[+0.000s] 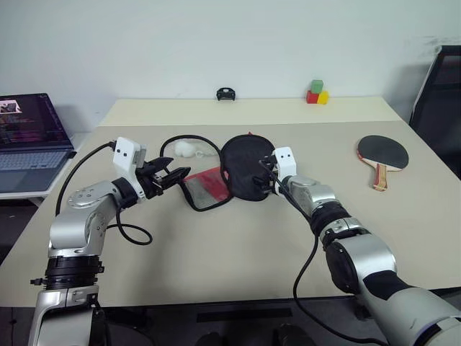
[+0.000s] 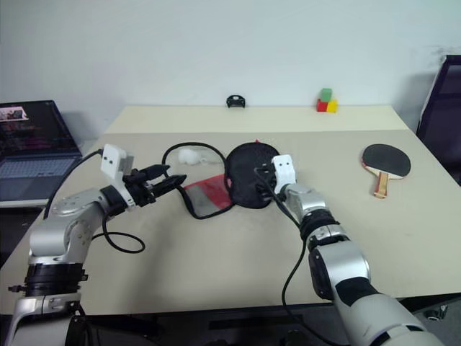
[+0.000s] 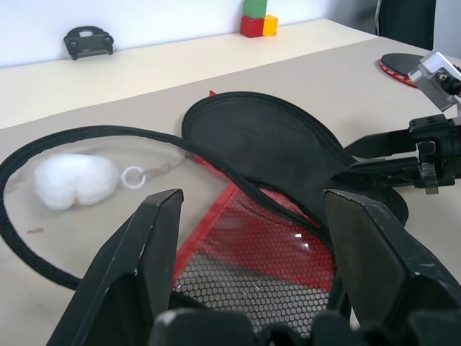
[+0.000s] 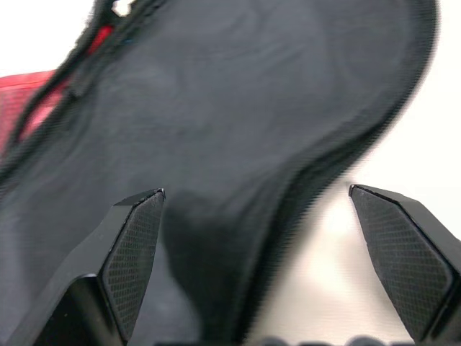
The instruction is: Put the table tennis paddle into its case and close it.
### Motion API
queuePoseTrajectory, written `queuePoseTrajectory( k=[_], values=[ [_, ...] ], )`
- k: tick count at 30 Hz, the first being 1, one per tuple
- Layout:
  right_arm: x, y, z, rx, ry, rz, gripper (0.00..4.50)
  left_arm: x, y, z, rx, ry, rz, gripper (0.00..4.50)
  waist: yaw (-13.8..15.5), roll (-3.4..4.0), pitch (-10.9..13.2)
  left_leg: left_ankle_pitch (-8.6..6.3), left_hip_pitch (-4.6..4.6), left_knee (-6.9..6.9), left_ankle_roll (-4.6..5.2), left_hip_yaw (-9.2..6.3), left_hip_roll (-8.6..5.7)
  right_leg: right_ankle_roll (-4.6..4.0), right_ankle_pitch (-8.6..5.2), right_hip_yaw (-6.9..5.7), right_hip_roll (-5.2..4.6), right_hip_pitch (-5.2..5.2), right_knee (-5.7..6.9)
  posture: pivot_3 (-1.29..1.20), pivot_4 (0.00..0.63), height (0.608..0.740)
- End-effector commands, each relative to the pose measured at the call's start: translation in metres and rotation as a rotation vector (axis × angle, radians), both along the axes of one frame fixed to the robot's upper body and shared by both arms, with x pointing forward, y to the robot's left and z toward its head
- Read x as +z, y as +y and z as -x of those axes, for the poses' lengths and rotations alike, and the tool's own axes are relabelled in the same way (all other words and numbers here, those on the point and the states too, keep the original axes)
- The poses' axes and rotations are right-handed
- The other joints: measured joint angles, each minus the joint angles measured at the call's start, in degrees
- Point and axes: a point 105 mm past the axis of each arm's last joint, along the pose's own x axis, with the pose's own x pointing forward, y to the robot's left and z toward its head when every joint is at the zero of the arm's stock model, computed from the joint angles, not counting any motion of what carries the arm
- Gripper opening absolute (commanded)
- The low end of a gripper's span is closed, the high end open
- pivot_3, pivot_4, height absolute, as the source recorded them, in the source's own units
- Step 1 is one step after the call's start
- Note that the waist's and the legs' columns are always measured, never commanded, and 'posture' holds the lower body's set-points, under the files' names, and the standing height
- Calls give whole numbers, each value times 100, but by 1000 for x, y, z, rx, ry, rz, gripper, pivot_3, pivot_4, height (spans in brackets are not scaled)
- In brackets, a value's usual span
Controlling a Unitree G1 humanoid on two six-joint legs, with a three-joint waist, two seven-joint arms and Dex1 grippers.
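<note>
The case is lying unzipped mid-table, its flap splayed open. The right gripper, jaws wide, is straddling its black edge; better to bite only one layer. The left gripper, open, is hovering by the mesh. The table tennis paddle is waiting far right.

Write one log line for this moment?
left gripper: open, at red mesh flap | right gripper: open, at soft black fabric case | black rubber-faced paddle: on table

Both head views look forward and down over the worktop from above the arms. Each wrist camera peers close along its jaws, sharing the case.
</note>
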Motion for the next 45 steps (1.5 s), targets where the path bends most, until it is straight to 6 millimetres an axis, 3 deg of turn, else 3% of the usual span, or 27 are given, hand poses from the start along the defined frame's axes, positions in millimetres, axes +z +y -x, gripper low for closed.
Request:
queuePoseTrajectory(
  k=[1, 4, 15, 23, 31, 45],
  values=[
    [9, 16, 2, 52, -29, 8, 4500, 17, -1, 1, -6, -66, -11, 3349, -16, 0, 0, 0, 0, 0, 0, 0, 0, 0, 0, 1, 0, 0, 1, 0, 150, 740],
    [9, 20, 3, 66, -42, 28, 3893, 18, -1, 1, -5, -67, -10, 3406, -34, 0, 0, 0, 0, 0, 0, -1, 0, 0, 0, 0, 0, 0, 1, 0, 150, 740],
    [10, 20, 1, 35, -61, 37, 29, 20, 1, 2, -1, -71, -12, 3406, -34, 0, 0, 0, -1, 0, -1, -2, -1, 0, 0, 3, -1, -2, 0, 0, 150, 740],
    [27, 13, -4, -37, -31, -105, 29, 18, -5, 4, -24, -63, -19, 3406, -33, 0, 0, 1, -1, -1, -1, -3, -1, 0, 0, 2, -2, -1, 0, 0, 150, 740],
    [44, -48, -5, -246, 7, -236, 29, 17, -42, 11, -153, -49, -22, 3406, 61, 0, 0, 0, -6, -1, -1, -7, -1, 0, 0, -1, -4, -1, -5, 0, 150, 740],
    [35, -109, 32, -362, 84, -200, 29, 22, -97, 13, -351, -56, -10, 3406, 166, 0, 0, 0, -13, -1, 2, -2, -3, 0, 0, 1, -3, -4, -4, 0, 150, 740]
  ],
)
